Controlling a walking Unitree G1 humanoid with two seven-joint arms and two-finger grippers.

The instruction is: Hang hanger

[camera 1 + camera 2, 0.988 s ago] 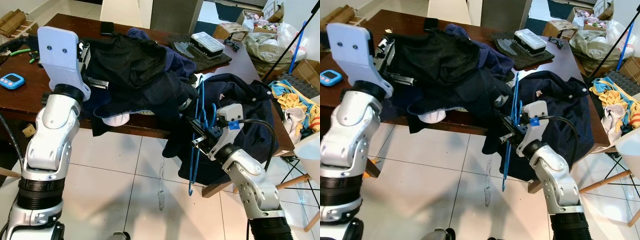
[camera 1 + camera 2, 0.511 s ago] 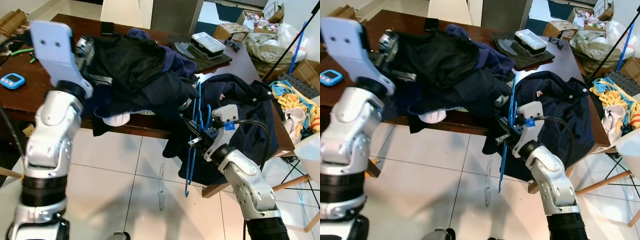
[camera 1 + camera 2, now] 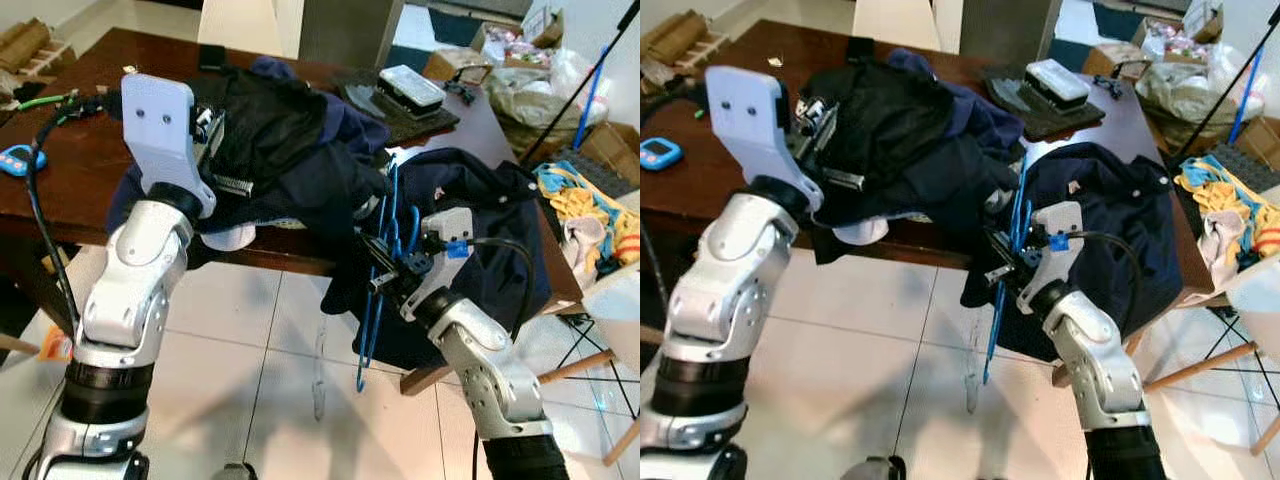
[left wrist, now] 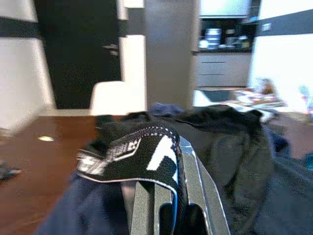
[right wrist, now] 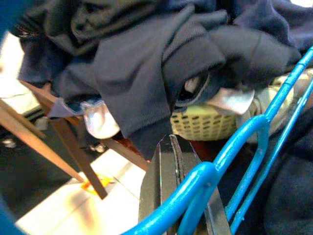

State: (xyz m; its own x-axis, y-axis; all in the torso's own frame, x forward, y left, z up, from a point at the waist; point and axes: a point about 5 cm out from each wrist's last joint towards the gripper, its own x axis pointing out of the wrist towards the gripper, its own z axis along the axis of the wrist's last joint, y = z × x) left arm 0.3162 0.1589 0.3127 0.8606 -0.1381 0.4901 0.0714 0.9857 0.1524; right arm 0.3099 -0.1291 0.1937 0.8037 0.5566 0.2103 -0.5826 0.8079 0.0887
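Observation:
A pile of dark clothes lies on the brown wooden table (image 3: 60,190). On top of it is a black garment (image 3: 270,120) with a white-printed band (image 4: 142,147). My left gripper (image 3: 212,135) is at the left side of the pile, shut on that band, which drapes over its fingers (image 4: 166,196). Off the table's front edge, my right gripper (image 3: 378,278) is shut on a blue hanger (image 3: 372,320), which hangs down toward the floor. Seen close in the right wrist view, the blue hanger (image 5: 230,147) crosses the shut fingers (image 5: 171,166).
A navy jacket (image 3: 490,220) drapes over the table's right end. A clear plastic box (image 3: 413,87) on a dark mat and a blue timer (image 3: 12,160) sit on the table. Boxes, bags and coloured cloths (image 3: 575,195) crowd the right. Tiled floor (image 3: 260,350) lies in front.
My left arm has swung right, closer over the clothes pile, still holding the black garment. The right gripper has drifted slightly left with the hanger. The view has shifted a little.

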